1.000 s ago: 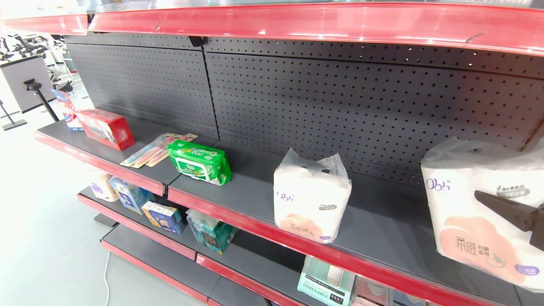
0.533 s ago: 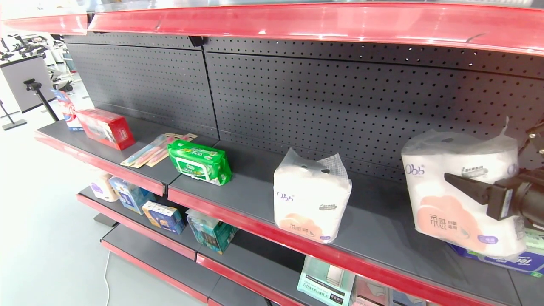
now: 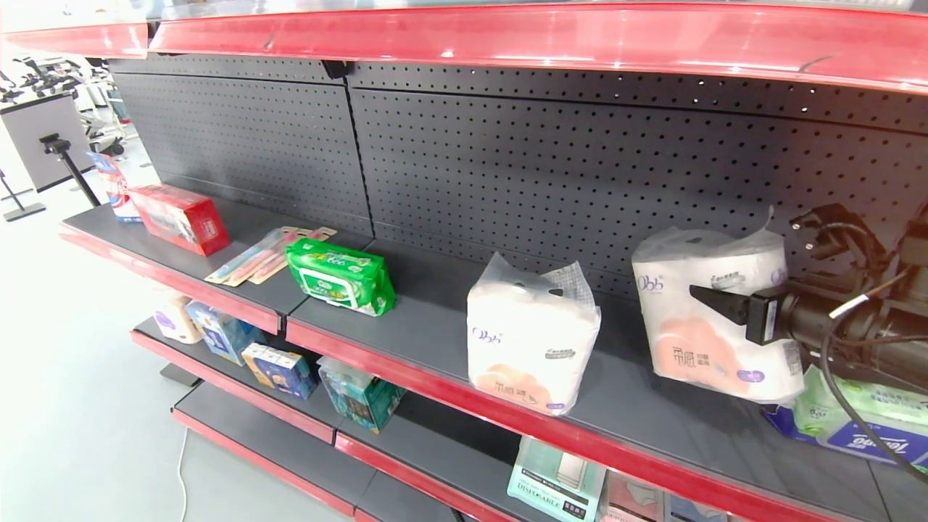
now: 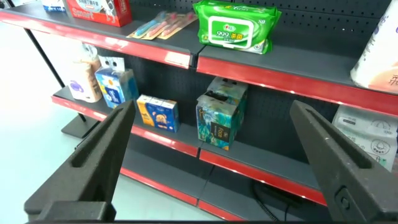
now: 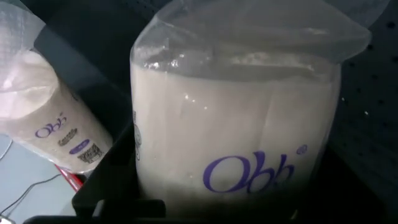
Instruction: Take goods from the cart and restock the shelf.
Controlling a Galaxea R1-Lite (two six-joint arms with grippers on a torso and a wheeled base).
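My right gripper is shut on a white toilet paper pack in clear wrap, held upright low over the middle shelf board, close to the pegboard back. In the right wrist view the same pack sits between the dark fingers. A second identical pack stands on the shelf to its left, a gap apart, and appears again as the other pack. My left gripper hangs open with nothing in it, in front of the lower shelves.
A green wipes pack, toothbrushes and a red box lie further left on the shelf. Blue and green packs lie right of the held pack. The red shelf above overhangs. Boxes stand on lower shelves.
My right gripper has carried the toilet paper pack leftward and deeper over the shelf, toward the pegboard. The blue and green packs at the right have come into sight behind it.
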